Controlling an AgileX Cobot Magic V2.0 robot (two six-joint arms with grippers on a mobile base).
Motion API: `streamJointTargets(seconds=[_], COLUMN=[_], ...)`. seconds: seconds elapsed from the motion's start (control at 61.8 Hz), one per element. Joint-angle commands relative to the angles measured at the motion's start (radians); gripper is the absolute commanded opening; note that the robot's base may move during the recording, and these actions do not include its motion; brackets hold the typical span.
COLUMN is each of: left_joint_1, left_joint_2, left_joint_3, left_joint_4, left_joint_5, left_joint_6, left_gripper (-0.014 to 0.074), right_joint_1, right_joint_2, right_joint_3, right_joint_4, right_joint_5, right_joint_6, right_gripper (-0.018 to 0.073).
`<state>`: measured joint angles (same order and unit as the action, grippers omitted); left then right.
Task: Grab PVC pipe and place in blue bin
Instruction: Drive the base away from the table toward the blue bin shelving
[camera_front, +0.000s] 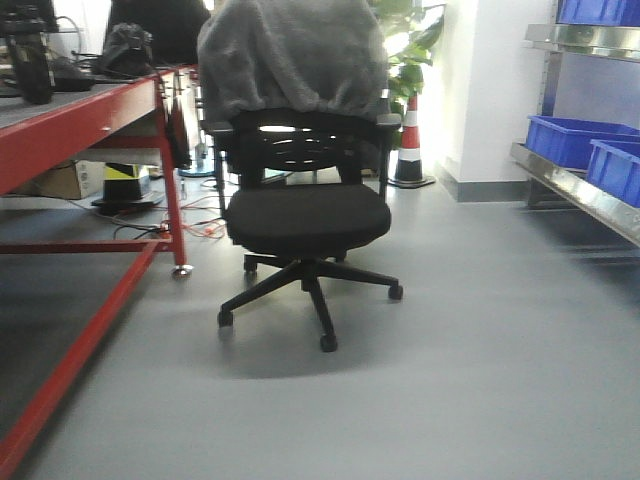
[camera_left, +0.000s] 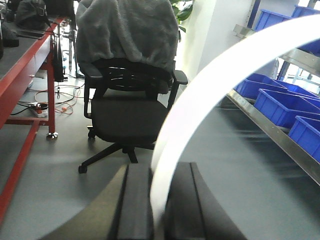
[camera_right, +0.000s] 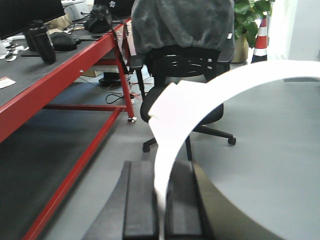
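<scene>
PVC pipe (camera_left: 200, 100) held in both tools, bins to the right.
Near: left tool (camera_left: 157, 207) and right tool (camera_right: 162, 205) each pinched shut on its thin curved wall. Likely light, stiff, slick; rim pinch may slip. Far: blue bins (camera_left: 285, 107) on shelf (camera_left: 265, 127), right of office chair (camera_left: 125, 115).

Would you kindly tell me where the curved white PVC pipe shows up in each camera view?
Front view: absent.
Left wrist view: curved white PVC pipe arcs from the left hand, bottom centre, to upper right.
Right wrist view: the pipe arcs from the right hand, bottom centre, to right edge.
Shared landmark: the black office chair.
</scene>
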<state>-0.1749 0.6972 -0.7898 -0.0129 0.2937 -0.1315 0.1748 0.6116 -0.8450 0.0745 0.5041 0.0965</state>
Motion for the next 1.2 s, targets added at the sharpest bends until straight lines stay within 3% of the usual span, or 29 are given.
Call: streamJointTargets(seconds=[0.0, 1.181], left_joint_1=[0.002, 0.002], left_joint_2=[-0.002, -0.002], left_joint_3=[-0.001, -0.001], left_joint_4=[-0.003, -0.003], left_joint_5=[-0.036, -0.036], left_joint_6=[-0.001, -0.001], left_gripper=[-0.0111, -0.0111], right_joint_1=[-0.001, -0.001], right_joint_2=[-0.007, -0.007], right_joint_3=[-0.002, -0.002], right_joint_4=[-0.012, -0.012], right_joint_5=[-0.026, -0.026], right_joint_6=[-0.003, -0.003], right_gripper=[-0.0168, -0.0168])
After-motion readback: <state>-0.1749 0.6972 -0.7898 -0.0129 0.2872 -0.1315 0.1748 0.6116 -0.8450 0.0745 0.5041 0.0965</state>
